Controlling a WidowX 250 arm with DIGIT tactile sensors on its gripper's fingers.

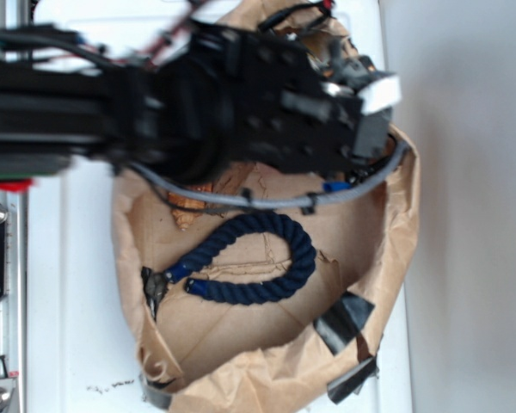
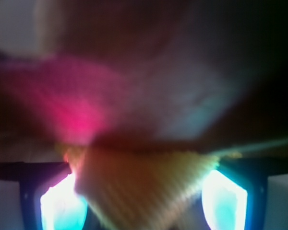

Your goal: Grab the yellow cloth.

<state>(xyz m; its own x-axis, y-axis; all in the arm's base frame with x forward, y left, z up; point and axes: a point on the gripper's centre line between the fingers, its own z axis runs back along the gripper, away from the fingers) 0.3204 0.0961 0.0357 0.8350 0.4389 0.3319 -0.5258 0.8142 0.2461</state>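
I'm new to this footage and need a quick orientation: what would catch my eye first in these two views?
In the exterior view, the black robot arm fills the top, above a dark blue rope loop lying in the middle of crumpled brown paper. The wrist view is blurred: a pale yellow ribbed fabric sits low at center between two glowing cyan-white fingers, with a pink glow above left.
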